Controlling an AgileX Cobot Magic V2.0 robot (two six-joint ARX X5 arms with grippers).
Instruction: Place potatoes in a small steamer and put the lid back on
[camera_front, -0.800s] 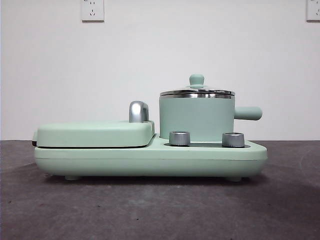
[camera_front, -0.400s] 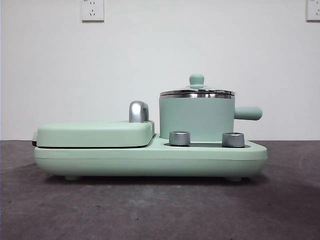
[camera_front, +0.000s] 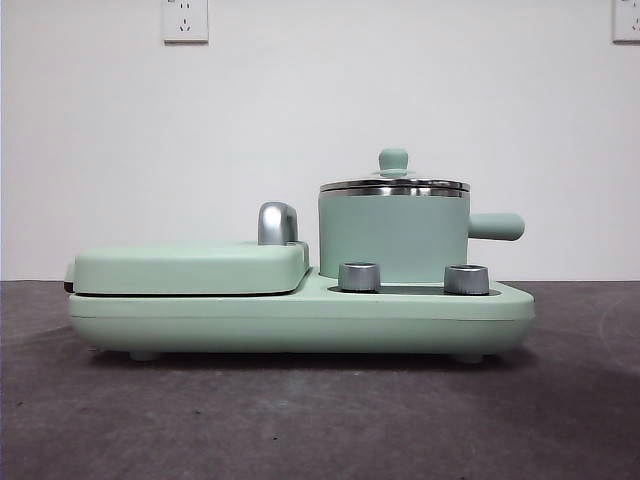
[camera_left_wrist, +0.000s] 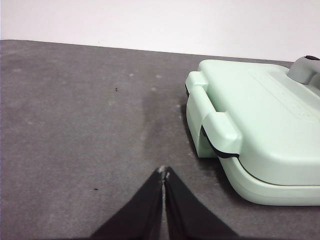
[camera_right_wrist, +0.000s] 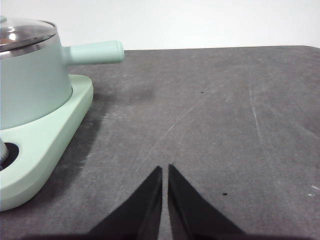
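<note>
We see the small steamer in mint green with a steel rim, its lid with a mint-green knob, two silver dials, and a dark grey table.

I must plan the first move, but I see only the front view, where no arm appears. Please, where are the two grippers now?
Observer: The left gripper is shut and empty, low over the table beside the griddle cover.
Operator: And the right one?
Observer: The right gripper is also shut and empty, over bare table on the side where the small steamer points its handle.
Operator: Is a potato near either gripper?
Observer: No potato shows in either wrist view. The lid sits on the steamer.
</note>
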